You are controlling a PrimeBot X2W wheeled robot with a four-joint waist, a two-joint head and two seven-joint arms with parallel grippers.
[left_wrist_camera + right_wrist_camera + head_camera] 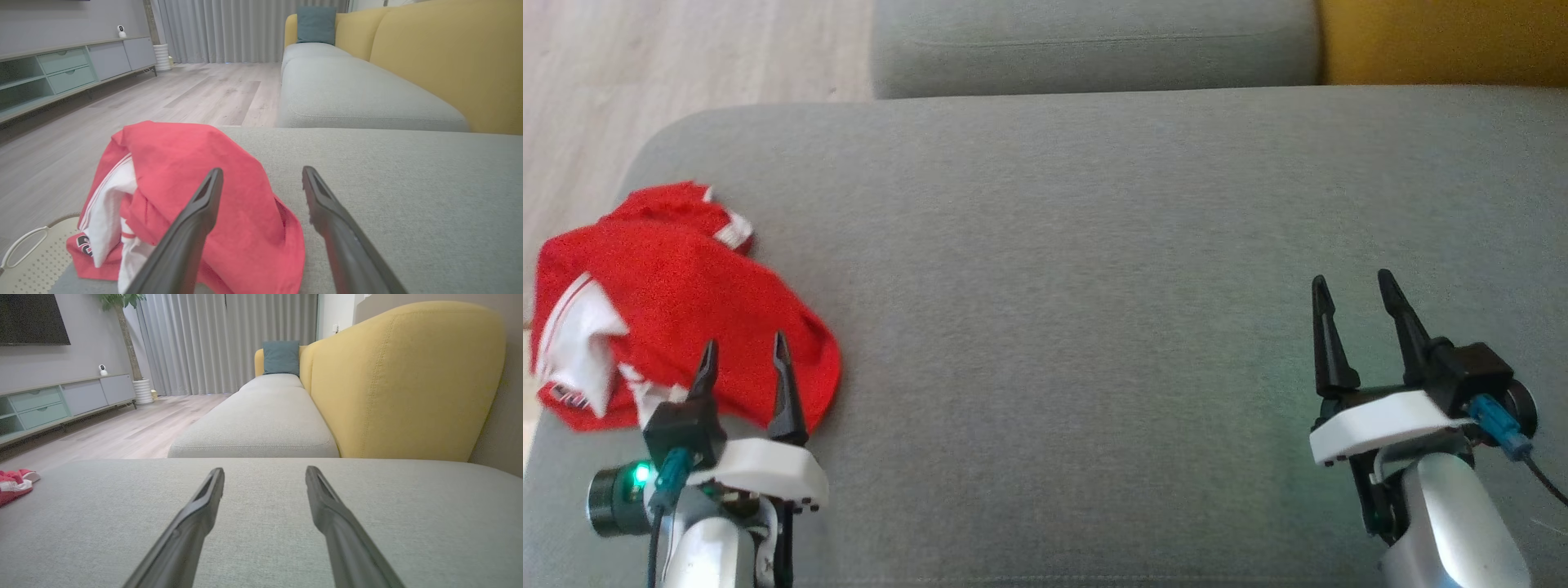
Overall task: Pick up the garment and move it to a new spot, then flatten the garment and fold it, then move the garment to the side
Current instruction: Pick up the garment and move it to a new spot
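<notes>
Jaws spread wide and empty on both arms: the left gripper [745, 341] hangs at the near edge of the crumpled garment [678, 286], while the right gripper [1352, 279] is well apart from it, above bare grey cushion [1054, 245]. The garment lies bunched at the cushion's left end. Seemingly nothing is done yet: pickup, flattening, folding and setting aside are all left.
</notes>
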